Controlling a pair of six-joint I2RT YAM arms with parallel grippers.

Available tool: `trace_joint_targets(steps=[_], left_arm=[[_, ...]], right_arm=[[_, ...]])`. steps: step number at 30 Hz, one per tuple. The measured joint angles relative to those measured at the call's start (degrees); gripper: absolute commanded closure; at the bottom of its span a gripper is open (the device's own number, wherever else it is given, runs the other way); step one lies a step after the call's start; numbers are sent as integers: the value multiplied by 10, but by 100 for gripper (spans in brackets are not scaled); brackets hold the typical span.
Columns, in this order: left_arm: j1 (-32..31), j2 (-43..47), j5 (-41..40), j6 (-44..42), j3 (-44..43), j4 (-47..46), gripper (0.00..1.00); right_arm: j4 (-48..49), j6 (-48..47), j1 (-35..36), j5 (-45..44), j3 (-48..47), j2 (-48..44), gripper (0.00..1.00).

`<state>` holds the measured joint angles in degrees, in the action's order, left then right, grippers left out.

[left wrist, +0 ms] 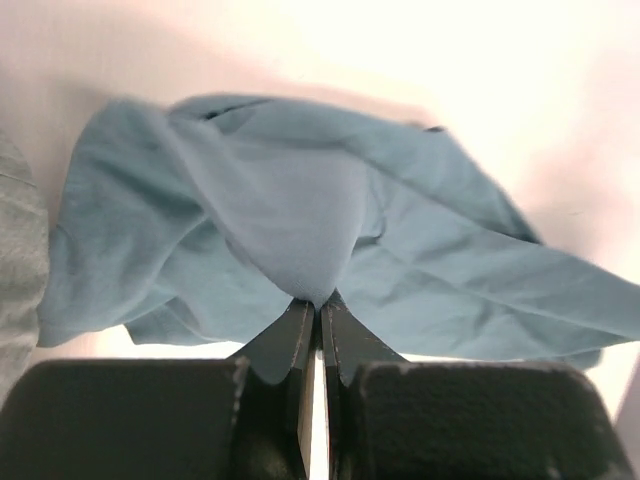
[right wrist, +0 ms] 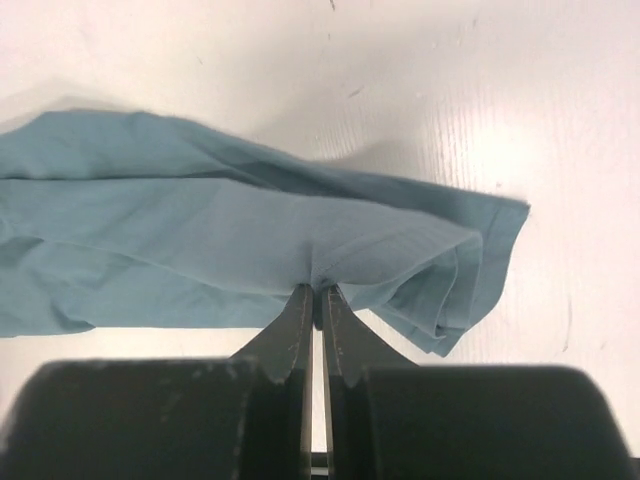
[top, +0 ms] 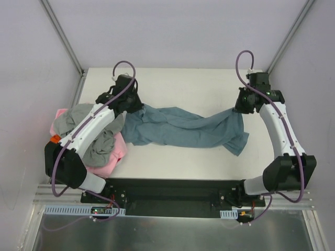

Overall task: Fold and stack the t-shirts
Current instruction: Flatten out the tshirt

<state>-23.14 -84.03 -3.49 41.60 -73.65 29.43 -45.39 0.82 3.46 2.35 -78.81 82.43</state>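
A blue t-shirt [top: 183,128] lies stretched in a crumpled band across the middle of the white table [top: 199,83]. My left gripper [top: 137,106] is shut on its left end, seen in the left wrist view [left wrist: 318,300] with the blue t-shirt [left wrist: 300,220] bunched at the tips. My right gripper [top: 239,109] is shut on its right end, seen in the right wrist view [right wrist: 316,292] pinching a fold of the blue t-shirt [right wrist: 200,240]. A grey t-shirt [top: 102,144] and a pink t-shirt [top: 112,157] lie heaped at the table's left edge under my left arm.
Metal frame posts [top: 63,36] rise at the back corners. The black base rail [top: 167,191] runs along the near edge. A strip of the grey t-shirt [left wrist: 15,260] shows at the left of the left wrist view.
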Motion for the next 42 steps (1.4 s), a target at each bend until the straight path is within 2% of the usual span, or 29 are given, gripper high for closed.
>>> trace_joint_targets(steps=[4, 13, 18, 21, 23, 27, 30, 34, 35, 38, 39, 41, 42], left_arm=[[12, 34, -11, -2, -47, 11, 100], [26, 38, -52, -48, -268, 8, 100], [26, 55, -57, -59, -282, 4, 100], [26, 78, -55, -60, -222, -2, 100], [26, 98, -51, -54, -150, -9, 100], [26, 115, -45, -33, -6, -1, 100], [26, 114, -45, -17, 84, 11, 100], [26, 114, -47, -5, 135, 28, 100], [26, 113, -48, -4, 136, 27, 100], [26, 112, -52, -4, 136, 20, 100], [26, 111, -55, -4, 136, 19, 100], [26, 108, -58, -4, 136, 16, 100], [26, 108, -60, -4, 136, 15, 100]], right_arm=[[-11, -28, 0, -17, -33, -41, 99], [3, -44, 0, -32, -195, -94, 99], [2, 15, 0, 10, -200, -123, 99], [21, 54, 0, 63, -109, -146, 99], [32, 79, 1, 92, -9, -155, 99], [37, 111, 19, 91, 187, -115, 99], [25, 123, 31, 84, 260, -87, 99], [40, 136, 35, 80, 276, -50, 99], [48, 137, 35, 82, 276, -36, 97], [66, 141, 36, 93, 276, 6, 81], [68, 142, 37, 96, 276, 16, 71], [70, 145, 38, 97, 276, 24, 60], [70, 143, 38, 97, 275, 25, 49]])
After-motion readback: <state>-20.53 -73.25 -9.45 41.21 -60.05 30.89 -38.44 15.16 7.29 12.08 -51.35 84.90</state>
